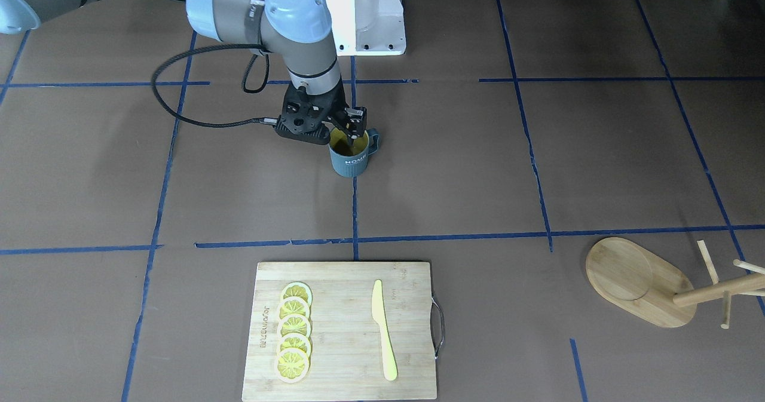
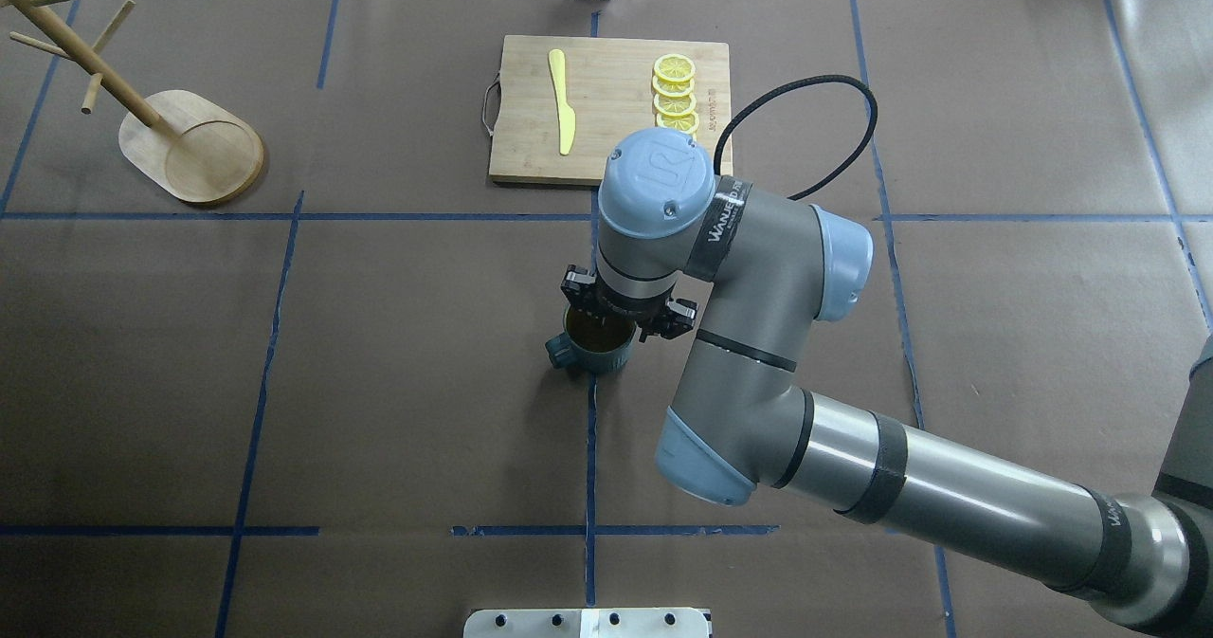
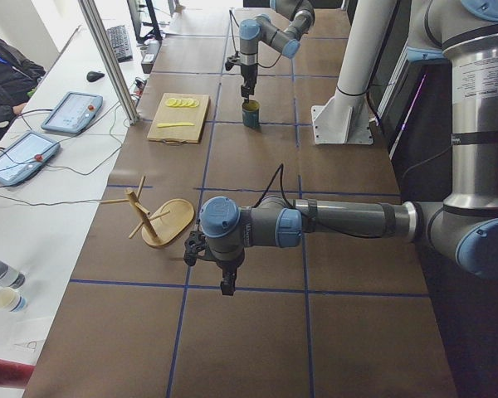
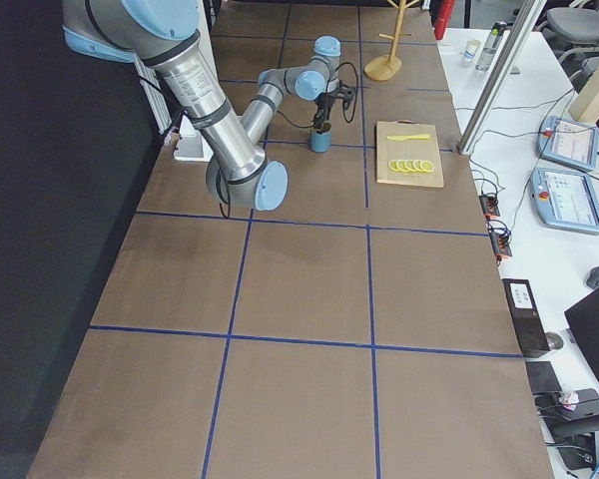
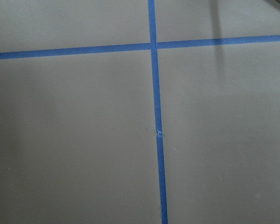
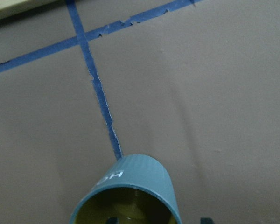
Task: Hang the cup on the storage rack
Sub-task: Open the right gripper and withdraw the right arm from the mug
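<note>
Standing upright on the counter [image 1: 478, 181] on a blue tape line, the cup [image 1: 351, 158] is met from above by the right hand [image 1: 351, 128]. One finger is dipped into the yellow inside, the other seems to lie outside the wall, and the wall is not pinched. The storage rack [image 1: 642, 282] is set well apart, toward the robot's left. The left hand [image 3: 226, 283] is held low over bare counter near the rack — spread or pressed together cannot be told.

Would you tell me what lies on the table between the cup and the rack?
In the overhead view, the stretch from the cup to the rack is bare, crossed only by blue tape.
</note>
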Robot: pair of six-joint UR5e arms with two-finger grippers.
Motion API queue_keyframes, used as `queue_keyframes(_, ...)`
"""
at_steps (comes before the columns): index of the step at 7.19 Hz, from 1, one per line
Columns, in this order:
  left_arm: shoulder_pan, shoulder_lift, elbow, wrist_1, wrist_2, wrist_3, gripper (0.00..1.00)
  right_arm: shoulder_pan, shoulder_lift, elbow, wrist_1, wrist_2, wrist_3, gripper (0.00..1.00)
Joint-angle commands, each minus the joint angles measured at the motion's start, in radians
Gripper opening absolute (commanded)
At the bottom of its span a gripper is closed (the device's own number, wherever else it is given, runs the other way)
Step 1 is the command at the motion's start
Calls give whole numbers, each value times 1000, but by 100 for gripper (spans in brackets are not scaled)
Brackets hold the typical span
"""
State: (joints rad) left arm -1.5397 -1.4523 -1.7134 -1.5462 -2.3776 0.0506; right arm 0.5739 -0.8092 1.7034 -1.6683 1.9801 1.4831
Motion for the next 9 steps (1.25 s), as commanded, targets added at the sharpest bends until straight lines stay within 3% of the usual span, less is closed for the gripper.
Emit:
queue_keyframes(1,1,-2,-3,0,0,0,100,125,-11,77,-82,80,-142,100)
queue_keyframes(4,3,-3,-29,1,6,-8,100,411,-186,70,-93,256,-625,100)
queue_keyframes(7,6,-86,-26,-2,8,-11,100,626,-338,58,-181,290,-1135,100)
queue_keyframes(9,9,-114,-35,-2,-27,-14,100,745,-532,62,-157,336,-1440,100)
